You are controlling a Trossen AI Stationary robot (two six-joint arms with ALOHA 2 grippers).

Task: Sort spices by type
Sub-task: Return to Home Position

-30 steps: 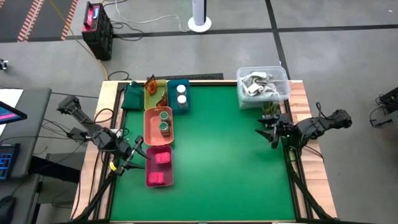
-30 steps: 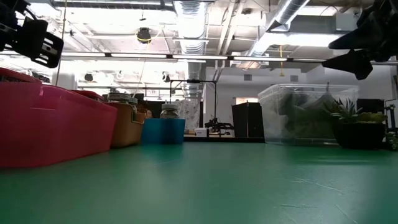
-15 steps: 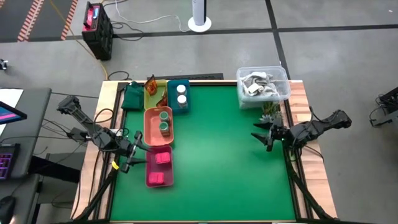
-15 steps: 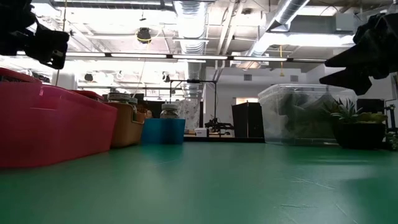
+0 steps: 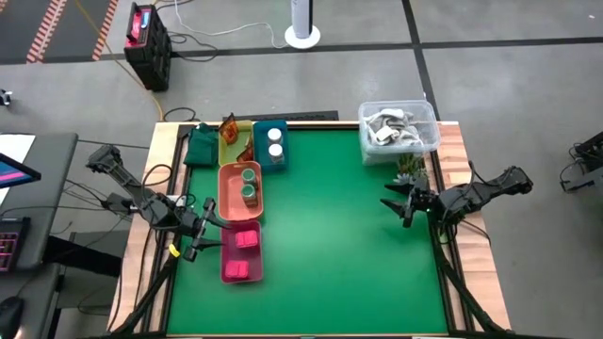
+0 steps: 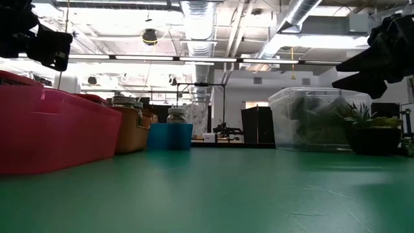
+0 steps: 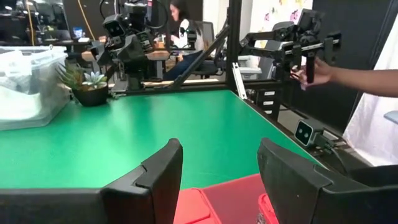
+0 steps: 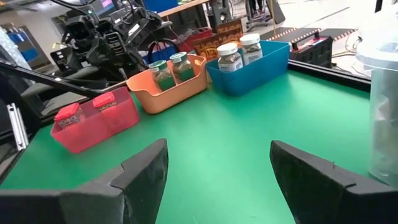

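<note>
While both arms hang over the green table (image 5: pixel 349 264), every spice sits in a tray on the left side.
Left gripper (image 5: pixel 209 232): one, just beside the pink tray's outer wall, fingers half open, nothing between them.
Pink tray (image 5: pixel 226 256): one, at the front of the row, and in it two pink blocks (image 5: pixel 247 239), one behind the other.
Orange tray (image 5: pixel 226 193): one, just behind the pink tray, with two green-lidded jars (image 5: pixel 249 174) upright inside.
Yellow tray (image 5: pixel 226 151): one, at the back of the row, and two orange-brown sachets (image 5: pixel 229 125) show from above.
Blue tray (image 5: pixel 259 143): one, right beside the yellow tray, holding two white-lidded jars (image 5: pixel 274 134), both upright.
Clear tub (image 5: pixel 429 132): one, in the back right corner, full of grey-white clutter.
Plant (image 5: pixel 409 166): one small pot, just in front of the tub.
Right gripper (image 5: pixel 396 207): one, at the table's right side near the plant, well apart from the trays, fingers parted and empty.
Person's hand (image 7: pixel 314 73): one, out beyond the table in the left wrist view.
</note>
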